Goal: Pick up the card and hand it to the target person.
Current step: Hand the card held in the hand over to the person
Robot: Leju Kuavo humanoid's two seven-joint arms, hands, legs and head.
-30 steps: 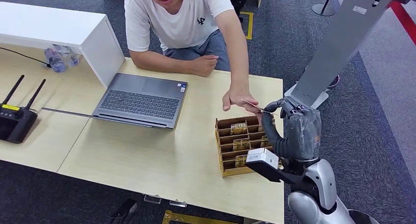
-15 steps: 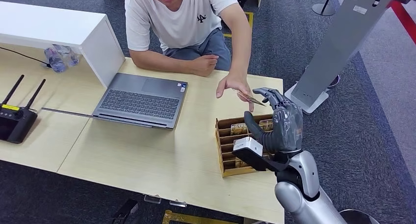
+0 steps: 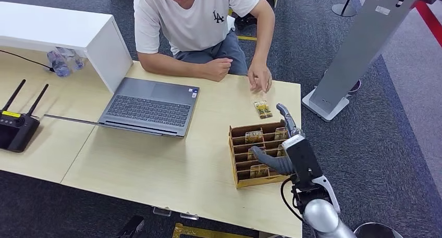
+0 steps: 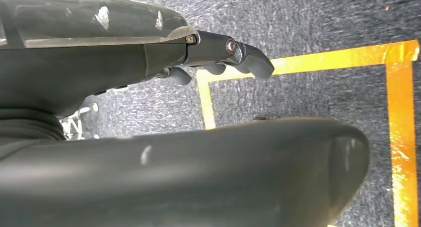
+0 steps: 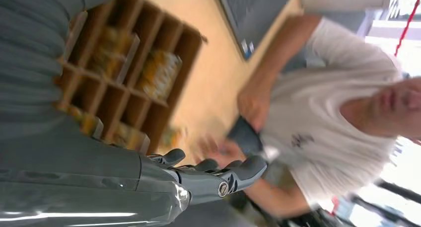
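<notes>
Right hand (image 3: 279, 144) empty, fingers spread above card rack (image 3: 245, 160), card (image 3: 262, 109) on table (image 3: 172, 165)

One person (image 3: 200, 24) was seated at the far edge of the table (image 3: 156, 170). One laptop (image 3: 151, 107), one remote controller with two antennas, one wooden card holder (image 3: 250, 154) and one loose card (image 3: 262, 109) were counted on it. Two robot hands (image 3: 279, 154) (image 4: 218, 53) were seen.
</notes>
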